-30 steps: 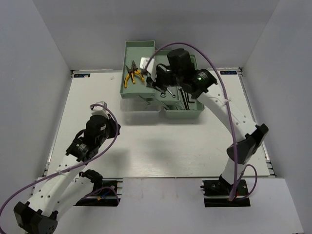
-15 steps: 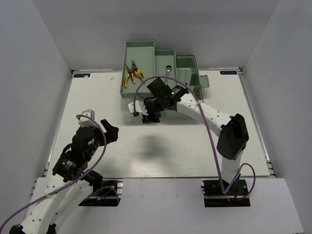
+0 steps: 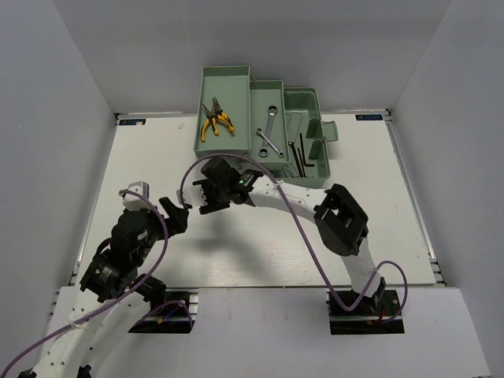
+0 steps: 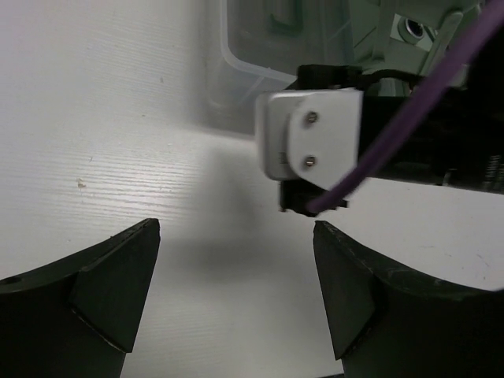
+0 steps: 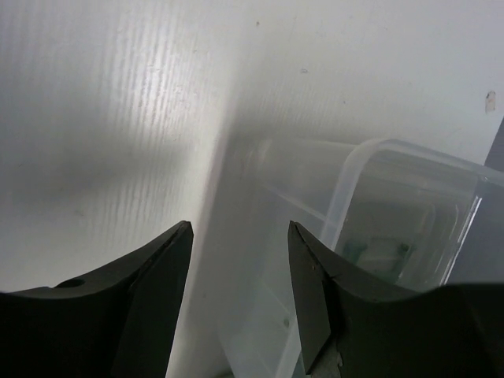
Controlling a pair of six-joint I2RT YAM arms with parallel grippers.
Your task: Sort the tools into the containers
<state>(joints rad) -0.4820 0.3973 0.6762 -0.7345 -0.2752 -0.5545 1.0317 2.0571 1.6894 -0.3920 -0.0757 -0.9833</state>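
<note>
The pale green toolbox (image 3: 224,83) stands at the back of the table with its trays spread. Yellow-handled pliers (image 3: 214,120) lie in the left tray. A silver wrench (image 3: 268,134) lies in the middle tray, and dark hex keys (image 3: 302,154) in the right compartment. My right gripper (image 3: 206,195) hangs open and empty just in front of the box, over the edge of its clear lid (image 5: 386,213). In its own view the right gripper (image 5: 240,291) holds nothing. My left gripper (image 3: 175,213) is open and empty close to the right one; in the left wrist view the left gripper (image 4: 236,291) faces the right wrist's white housing (image 4: 311,146).
The two grippers are close together at the table's middle left. The right arm (image 3: 339,216) stretches across the table from its base. The clear lid (image 4: 236,71) lies between the grippers and the box. White walls close in the table on three sides.
The right gripper swung from over the toolbox down to the table in front of it, uncovering the wrench in the middle tray. Both grippers opened wider. The left arm drew back toward me.
</note>
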